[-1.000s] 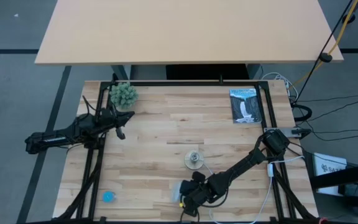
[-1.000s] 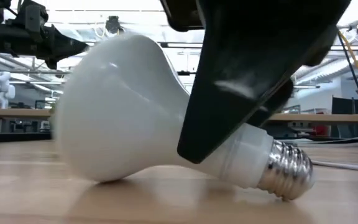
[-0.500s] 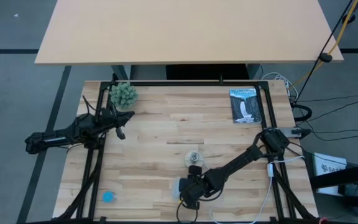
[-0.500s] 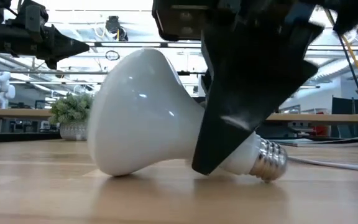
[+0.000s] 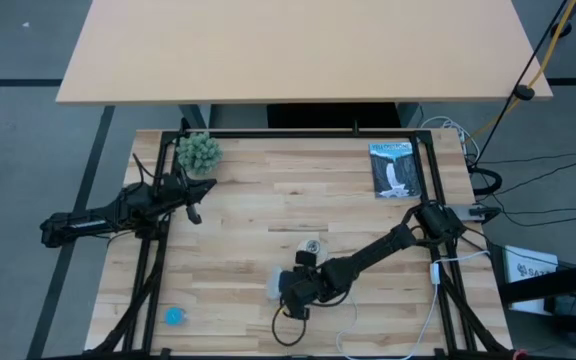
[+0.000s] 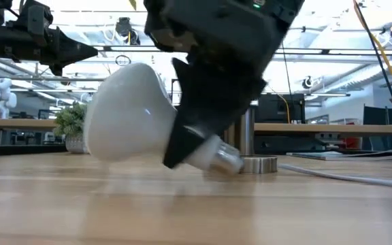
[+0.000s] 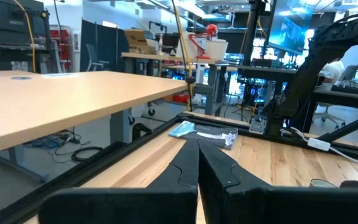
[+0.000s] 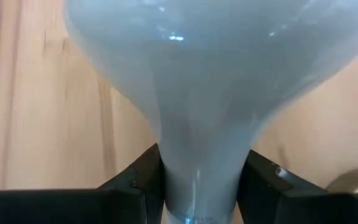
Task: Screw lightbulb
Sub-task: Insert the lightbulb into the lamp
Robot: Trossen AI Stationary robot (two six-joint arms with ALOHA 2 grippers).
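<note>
Left hand: we log it hanging over the desk's left edge, near the far left corner, fingers pressed together on nothing.

Plant: small green tuft at the far left corner of the desk, just beyond the left hand.

Blue disc: we find it lying flat near the near left corner, well apart from everything else.

Lightbulb: white, tilted, globe toward the left and silvery base angled down toward the right, raised just clear of the wood in the low view. We place it near the middle of the near edge.

Right hand: clamped on the lightbulb's neck, one finger at either side of it in the right wrist view.

Socket disc: small round metal piece, flat on the desk just beyond the bulb's base, its white cord trailing toward the right edge.

Booklet: we note it lying flat near the far right corner.
</note>
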